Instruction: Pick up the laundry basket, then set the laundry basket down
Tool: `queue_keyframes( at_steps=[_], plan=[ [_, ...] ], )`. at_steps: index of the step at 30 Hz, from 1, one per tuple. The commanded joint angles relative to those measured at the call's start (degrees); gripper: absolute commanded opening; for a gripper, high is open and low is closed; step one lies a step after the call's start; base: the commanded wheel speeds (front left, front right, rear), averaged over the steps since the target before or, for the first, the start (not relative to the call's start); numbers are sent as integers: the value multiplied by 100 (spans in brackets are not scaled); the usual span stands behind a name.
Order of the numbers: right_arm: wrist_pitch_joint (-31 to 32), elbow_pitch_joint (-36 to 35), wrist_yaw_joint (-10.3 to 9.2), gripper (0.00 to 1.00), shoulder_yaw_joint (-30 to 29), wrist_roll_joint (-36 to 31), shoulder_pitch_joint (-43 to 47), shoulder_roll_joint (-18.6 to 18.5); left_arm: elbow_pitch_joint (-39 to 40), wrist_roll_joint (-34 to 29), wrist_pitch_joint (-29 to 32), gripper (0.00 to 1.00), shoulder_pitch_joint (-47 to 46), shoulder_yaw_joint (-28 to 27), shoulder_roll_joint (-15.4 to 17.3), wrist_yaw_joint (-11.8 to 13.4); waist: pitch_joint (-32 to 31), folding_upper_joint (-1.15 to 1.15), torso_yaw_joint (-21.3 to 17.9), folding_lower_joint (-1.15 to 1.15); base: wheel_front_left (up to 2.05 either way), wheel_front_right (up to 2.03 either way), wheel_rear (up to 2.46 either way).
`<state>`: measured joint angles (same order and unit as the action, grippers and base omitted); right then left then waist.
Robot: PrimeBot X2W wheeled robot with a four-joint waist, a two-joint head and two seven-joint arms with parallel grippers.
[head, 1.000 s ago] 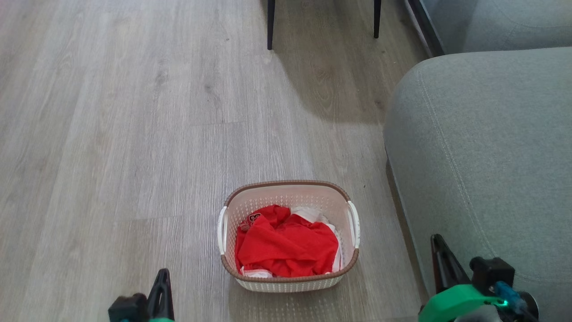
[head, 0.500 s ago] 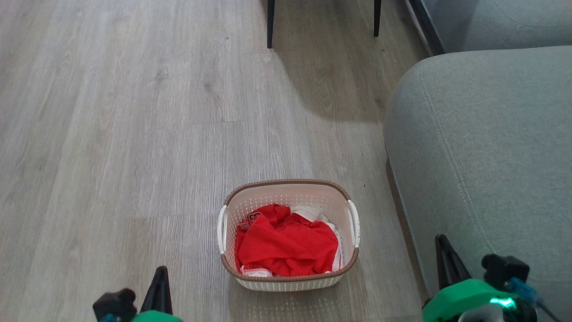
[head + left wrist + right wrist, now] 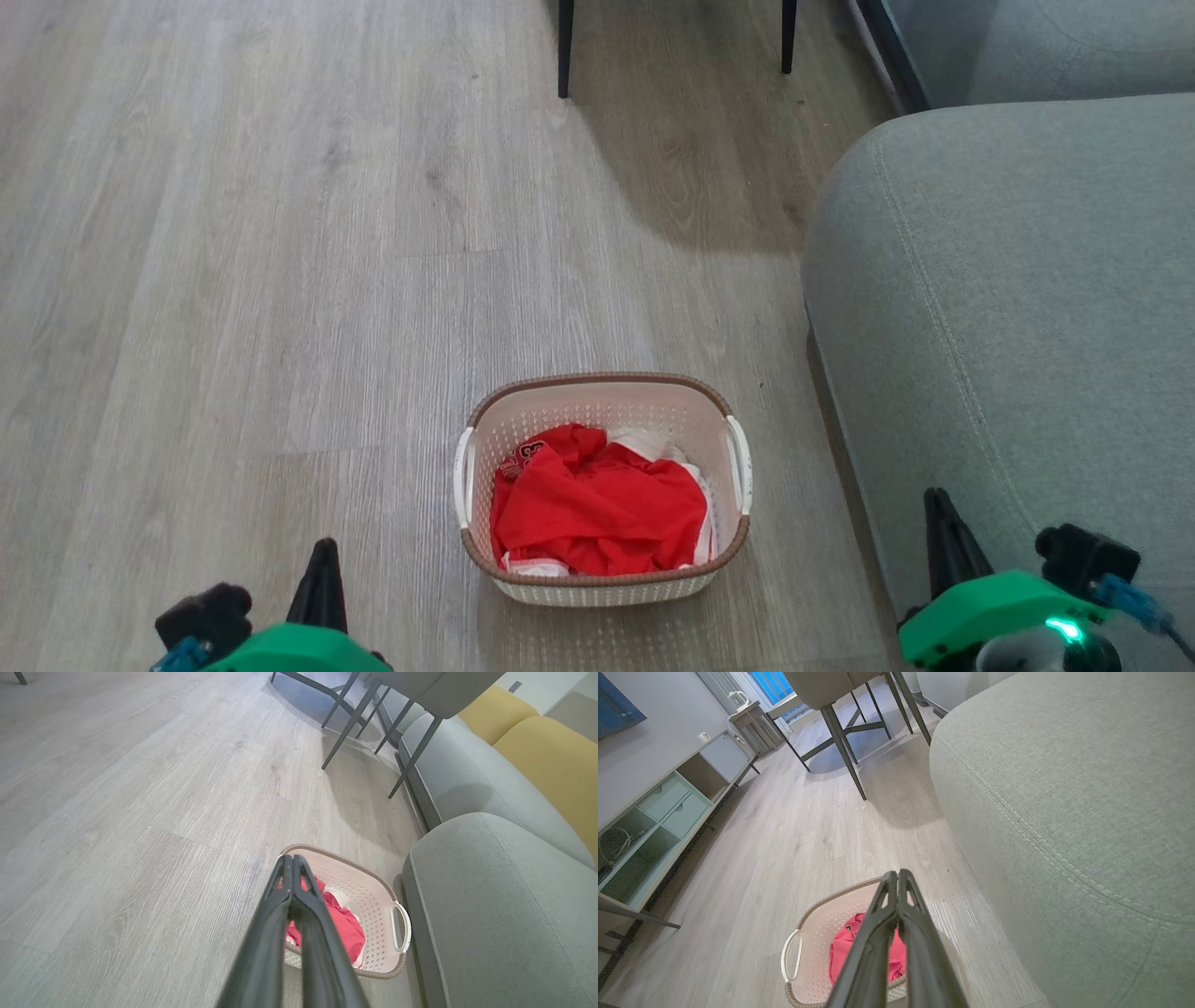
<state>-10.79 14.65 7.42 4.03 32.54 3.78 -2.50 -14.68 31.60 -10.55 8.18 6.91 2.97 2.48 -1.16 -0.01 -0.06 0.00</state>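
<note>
Left tool (image 3: pixel 292 858) closed, laundry basket (image 3: pixel 373 892) on floor (image 3: pixel 140 812)

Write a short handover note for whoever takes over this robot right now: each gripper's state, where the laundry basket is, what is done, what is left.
Left gripper: fingers shut, empty, lower left of the basket, not touching it.
Right gripper: fingers shut, empty, by the sofa, apart from the basket.
Laundry basket: upright on the floor beside the sofa, red clothes inside, side handles free.
Done: nothing is gripped; whether it was lifted already cannot be told.
Left, if not: open the fingers, take the handles, lift, set down.
</note>
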Motion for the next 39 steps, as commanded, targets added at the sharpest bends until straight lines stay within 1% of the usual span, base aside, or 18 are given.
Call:
queue_keyframes(
  at_steps=[1, 39],
  plan=[
    [37, -164, 2, 0, -13, 204, -327, -108, 157, 193, 58, 0, -280, -108, 72, -47, 2, 0, 0, 0, 0, 0, 0],
    [629, -131, 4, 0, -318, 2647, -589, -165, 128, 2660, 649, 0, -740, -513, 108, -433, 56, 1, 2, 0, 0, 0, 0]
  ],
)
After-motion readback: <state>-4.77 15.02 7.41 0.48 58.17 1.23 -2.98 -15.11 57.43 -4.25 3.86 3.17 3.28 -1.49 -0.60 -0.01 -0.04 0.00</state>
